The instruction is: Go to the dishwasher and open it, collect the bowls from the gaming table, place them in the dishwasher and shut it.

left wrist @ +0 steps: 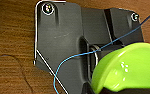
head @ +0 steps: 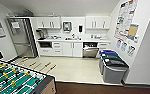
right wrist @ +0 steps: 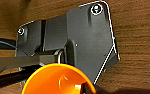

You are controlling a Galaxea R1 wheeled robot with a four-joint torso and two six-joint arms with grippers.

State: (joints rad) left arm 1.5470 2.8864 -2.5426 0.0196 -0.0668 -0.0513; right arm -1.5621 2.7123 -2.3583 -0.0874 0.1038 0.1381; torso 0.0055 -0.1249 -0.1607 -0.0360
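Head view: kitchenette at the far wall, the dishwasher [head: 90,51] right of centre in the frame, under the counter [head: 73,40]. Its door hangs open, dark inside showing above the steel front, so the opening step looks done. Gaming table [head: 14,80] sits in the lower left corner, green field and yellow-handled rods. Bins [head: 112,65] stand at right by the wall, tall steel fridge [head: 21,37] at upper left.

Left wrist view: a green bowl [left wrist: 126,67] fills the lower right of the frame, close against the arm's dark plate, wood-look floor behind. Probably carried by the left tool, rim-on, but its state can't be told.

Right wrist view: an orange bowl [right wrist: 58,80] at bottom centre, a dark bit at its rim [right wrist: 85,87], maybe a finger; can't tell the right tool's state either.

Judgement: one bowl per arm so both go over in one trip; the robot is by the gaming table, well apart from the dishwasher, loading not yet done.
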